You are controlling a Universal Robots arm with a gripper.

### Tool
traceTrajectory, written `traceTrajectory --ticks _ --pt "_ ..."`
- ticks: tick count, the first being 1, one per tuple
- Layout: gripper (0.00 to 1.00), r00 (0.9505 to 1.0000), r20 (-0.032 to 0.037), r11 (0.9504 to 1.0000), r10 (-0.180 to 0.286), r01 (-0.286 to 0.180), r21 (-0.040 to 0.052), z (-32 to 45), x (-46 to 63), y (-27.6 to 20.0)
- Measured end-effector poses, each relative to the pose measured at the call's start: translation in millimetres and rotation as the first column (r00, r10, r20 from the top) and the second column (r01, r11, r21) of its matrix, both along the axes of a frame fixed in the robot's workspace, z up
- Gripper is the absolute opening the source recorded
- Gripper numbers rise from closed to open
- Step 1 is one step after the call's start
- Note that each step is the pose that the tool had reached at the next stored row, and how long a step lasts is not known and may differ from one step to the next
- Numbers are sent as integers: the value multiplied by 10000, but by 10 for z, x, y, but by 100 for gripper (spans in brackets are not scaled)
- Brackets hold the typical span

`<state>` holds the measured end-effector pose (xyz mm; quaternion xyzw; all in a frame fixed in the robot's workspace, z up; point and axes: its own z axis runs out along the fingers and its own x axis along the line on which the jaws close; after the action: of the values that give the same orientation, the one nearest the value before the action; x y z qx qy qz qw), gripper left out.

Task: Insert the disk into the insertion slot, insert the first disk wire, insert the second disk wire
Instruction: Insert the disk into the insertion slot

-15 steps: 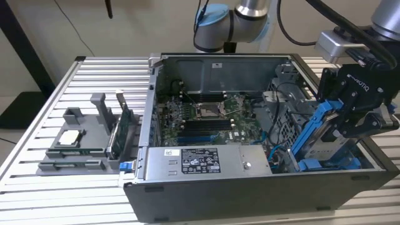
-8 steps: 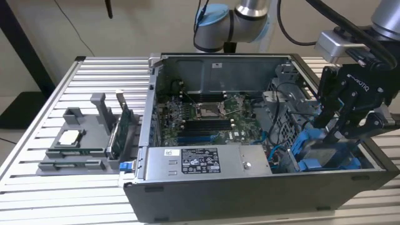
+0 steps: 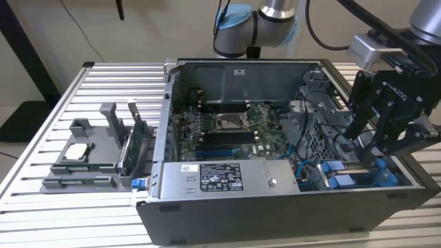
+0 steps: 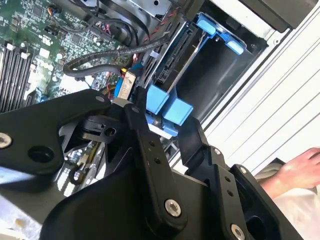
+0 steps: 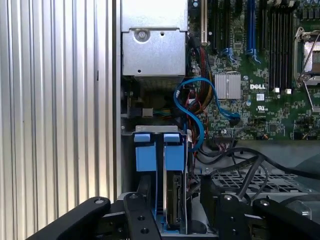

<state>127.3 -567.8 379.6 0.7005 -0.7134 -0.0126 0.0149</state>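
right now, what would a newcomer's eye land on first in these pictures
The open computer case on the slatted table, green motherboard bared. At the exterior view's right the black gripper reaches into it, just over the disk in its bright blue frame. A person's hand shows beside the case in the second wrist view.

1. The disk is shown as silver-grey, framed in bright blue.
2. The gripper, at the exterior view's right, is finished in black.
3. The motherboard is coloured green, with black slots.
4. The table is silver, ribbed in parallel slats.
5. The case is painted dark grey.
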Motion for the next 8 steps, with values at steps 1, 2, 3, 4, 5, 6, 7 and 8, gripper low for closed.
traceTrajectory --ticks 1,2,3,4,5,6,7,8 --pt "53 10000 0 10000 0 0 1 0 0 0" --pt "53 10000 0 10000 0 0 0 3 0 0" --pt "53 10000 0 10000 0 0 0 11 0 0" --pt "53 10000 0 10000 0 0 -1 25 0 1" --pt "53 10000 0 10000 -1 1 1 40 0 1" --pt "53 10000 0 10000 -1 1 0 54 0 2" --pt "53 10000 0 10000 -1 1 2 62 0 6" --pt "53 10000 0 10000 -1 1 3 66 0 11"
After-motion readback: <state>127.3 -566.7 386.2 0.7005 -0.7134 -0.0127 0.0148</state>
